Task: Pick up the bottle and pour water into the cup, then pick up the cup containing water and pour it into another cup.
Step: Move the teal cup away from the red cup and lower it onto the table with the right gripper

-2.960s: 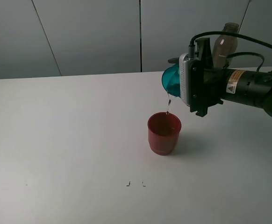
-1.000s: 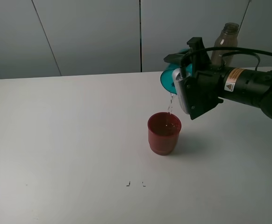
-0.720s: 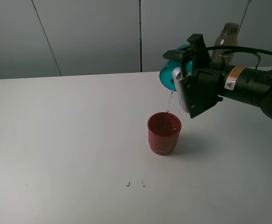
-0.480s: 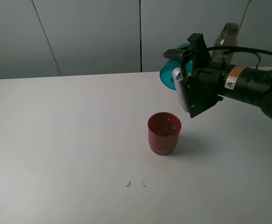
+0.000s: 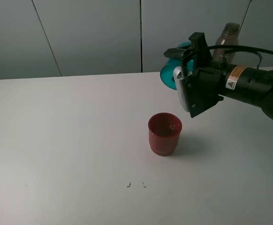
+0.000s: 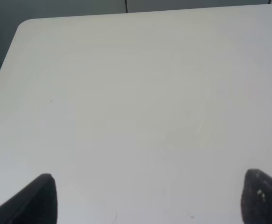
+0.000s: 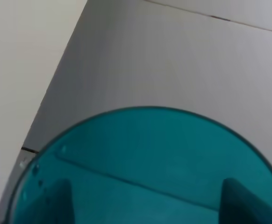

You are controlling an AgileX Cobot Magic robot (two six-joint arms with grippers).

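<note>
The cup [image 5: 168,76] hangs tipped on its side above and just behind another cup [image 5: 164,133], pinched in the right gripper [image 5: 185,77] jaws; no stream shows, so it is probably empty. Rotate it upright slowly and set it on the counter [image 5: 71,140] beside the bottle [image 5: 228,38]. The left gripper [image 6: 145,198] jaws are spread, empty.

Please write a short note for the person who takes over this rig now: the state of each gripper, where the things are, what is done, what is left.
Right gripper: shut on the teal cup, held tipped on its side in the air, above and behind the red cup. No stream shows now.
Left gripper: open, empty, over bare table.
Bottle: upright at the back, behind the right arm.
Done: pour from the teal cup into the red cup looks finished.
Left: probably turn the teal cup upright and set it down.
</note>
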